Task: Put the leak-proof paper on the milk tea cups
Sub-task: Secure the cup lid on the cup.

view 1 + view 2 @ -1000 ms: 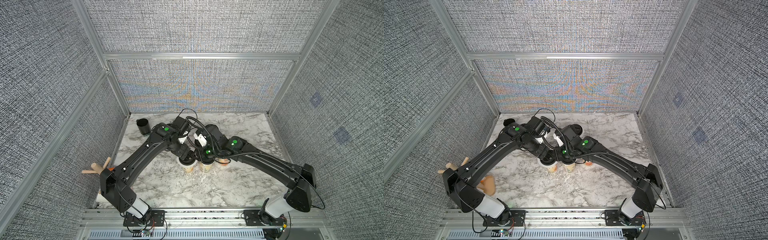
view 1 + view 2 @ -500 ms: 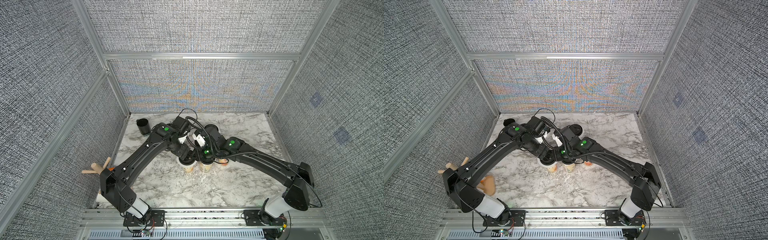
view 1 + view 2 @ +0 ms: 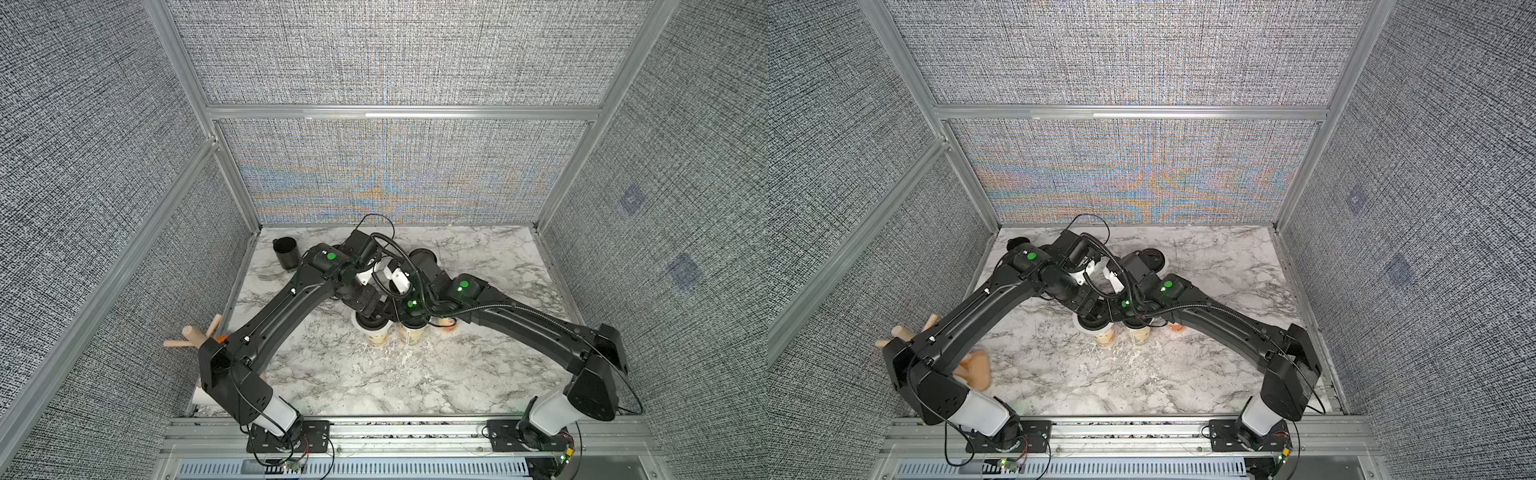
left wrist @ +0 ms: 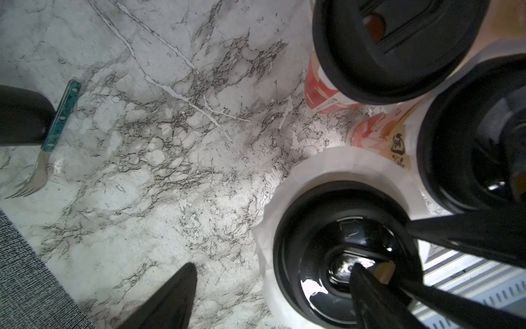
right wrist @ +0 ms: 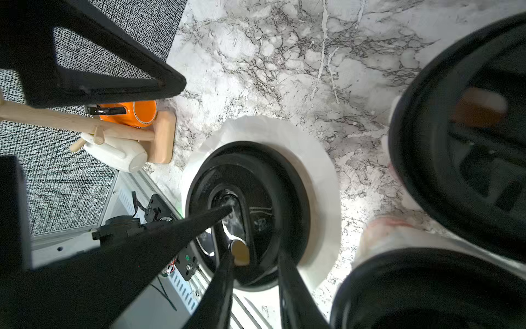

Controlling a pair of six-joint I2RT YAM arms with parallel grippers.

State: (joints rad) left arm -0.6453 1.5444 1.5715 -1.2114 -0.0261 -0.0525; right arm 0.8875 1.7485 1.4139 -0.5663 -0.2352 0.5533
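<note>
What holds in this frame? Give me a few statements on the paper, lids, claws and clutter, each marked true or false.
1. White leak-proof paper sticks out all round under the black lid of one milk tea cup. True.
2. The left claw is shut. False: it is open wide, with one finger over that lid and the other over bare marble.
3. A teal-handled fork lies on the marble beside the black mug. True.
4. The wooden mug tree is empty. False: an orange mug and a white mug hang on it.
</note>
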